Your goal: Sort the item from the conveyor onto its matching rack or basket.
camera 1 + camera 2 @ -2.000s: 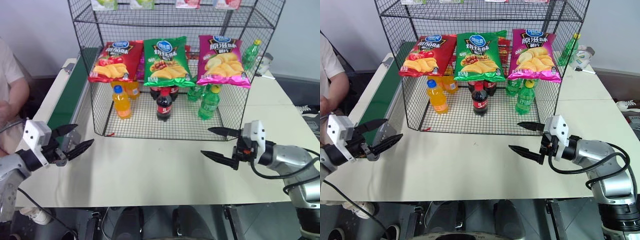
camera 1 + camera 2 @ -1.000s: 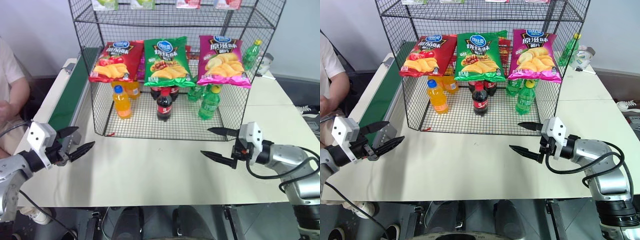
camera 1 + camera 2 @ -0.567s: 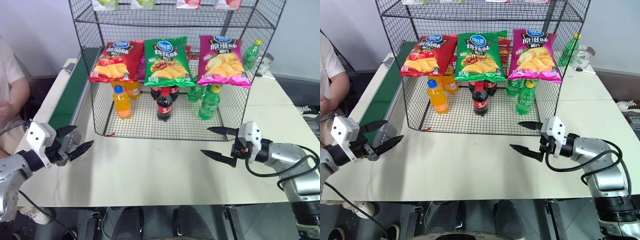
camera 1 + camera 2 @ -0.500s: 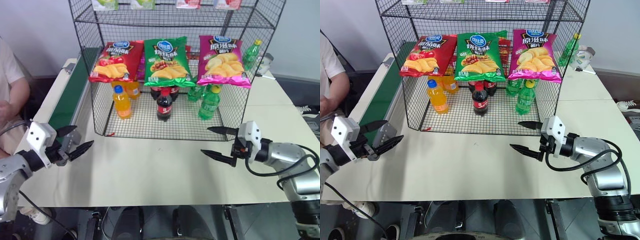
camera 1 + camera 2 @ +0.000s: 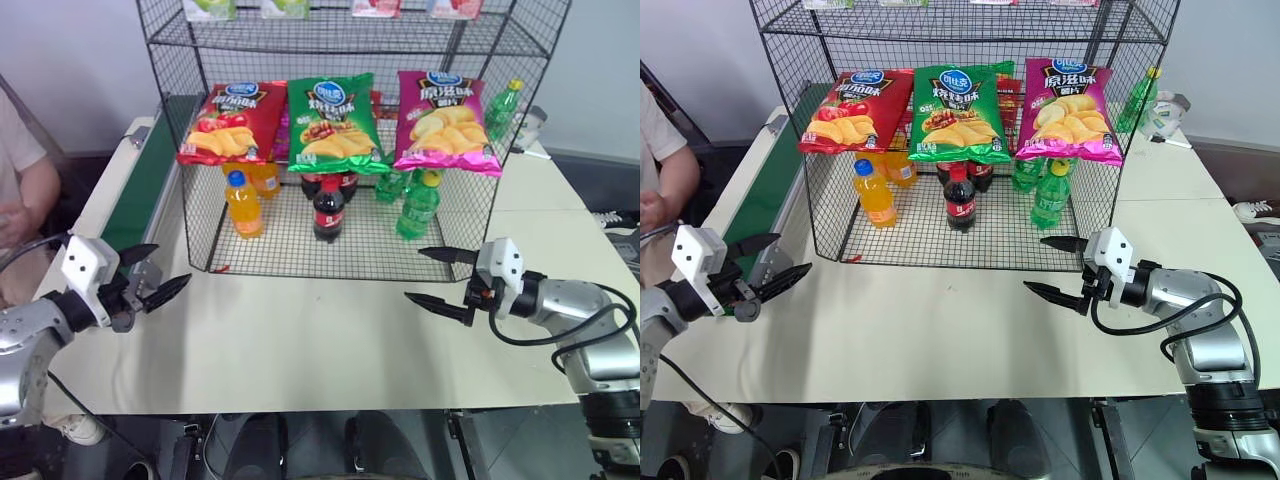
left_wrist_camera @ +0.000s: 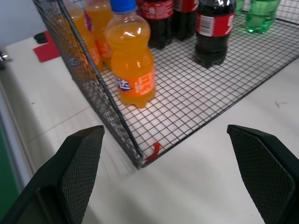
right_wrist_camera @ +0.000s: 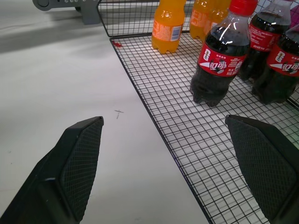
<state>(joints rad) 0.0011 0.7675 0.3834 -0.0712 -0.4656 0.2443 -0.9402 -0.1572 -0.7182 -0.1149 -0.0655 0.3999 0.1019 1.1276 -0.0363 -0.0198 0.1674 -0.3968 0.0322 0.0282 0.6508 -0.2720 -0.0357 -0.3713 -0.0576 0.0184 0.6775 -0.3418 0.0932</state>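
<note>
Nearest the table's front edge, I hold left gripper [image 5: 150, 283] and right gripper [image 5: 443, 281] spread wide and empty, ready to reach. Beyond, on the black wire rack [image 5: 165, 120], the green chip bag [image 5: 334, 123] hangs between one red bag [image 5: 231, 124] and one magenta bag [image 5: 445, 121]. The conveyor [image 5: 140, 193] lies at the left edge.

Bare table [image 5: 300, 330] before rack [image 5: 190, 215]; bottles [image 5: 329, 210] crowd lower tier.

green chip bag [image 5: 331, 123] on wire rack [image 5: 190, 160]
</note>
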